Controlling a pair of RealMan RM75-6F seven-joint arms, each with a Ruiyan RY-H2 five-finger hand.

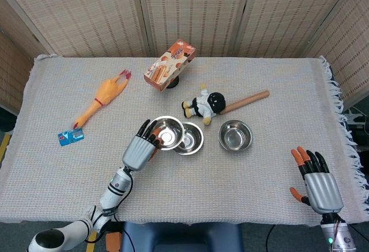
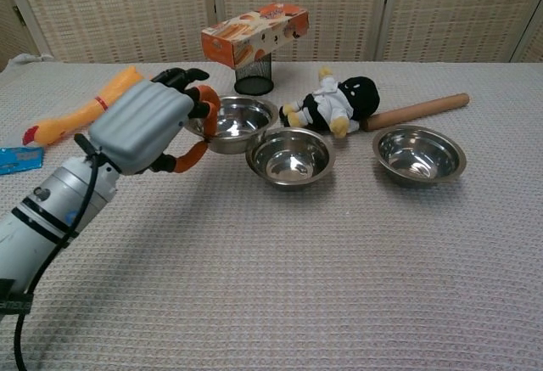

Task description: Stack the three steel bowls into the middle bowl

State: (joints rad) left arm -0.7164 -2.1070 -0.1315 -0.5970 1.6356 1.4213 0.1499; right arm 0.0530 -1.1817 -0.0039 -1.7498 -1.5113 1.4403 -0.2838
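Near the middle of the bench (image 1: 52,200), the left robot hand (image 1: 140,148) pinches the rim of a steel bowl (image 1: 168,132) and carries it clear of the cloth, its near-right edge overlapping the far-left rim of the middle bowl (image 1: 192,139). In the chest view the carried bowl sits tilted slightly, hanging from the fingers (image 2: 206,99) that hook over its lip while the thumb presses from below. The third bowl (image 1: 235,135) rests on the bench toward the right edge, apart from the middle one. The right robot hand (image 1: 319,184) hovers near the front right corner with its fingers apart and nothing in it.

These bowls look thin, stiff and light, so weight should be no trouble; the polished steel is likely slippery, and a rim pinch on one side lets the bowl swing or slide out. The lip is the sensible place to hold, since the sides curve away smoothly. Set down off-centre, the bowl could skid the middle one across the woven cloth, or clatter against the plush doll (image 1: 204,104) just behind it.
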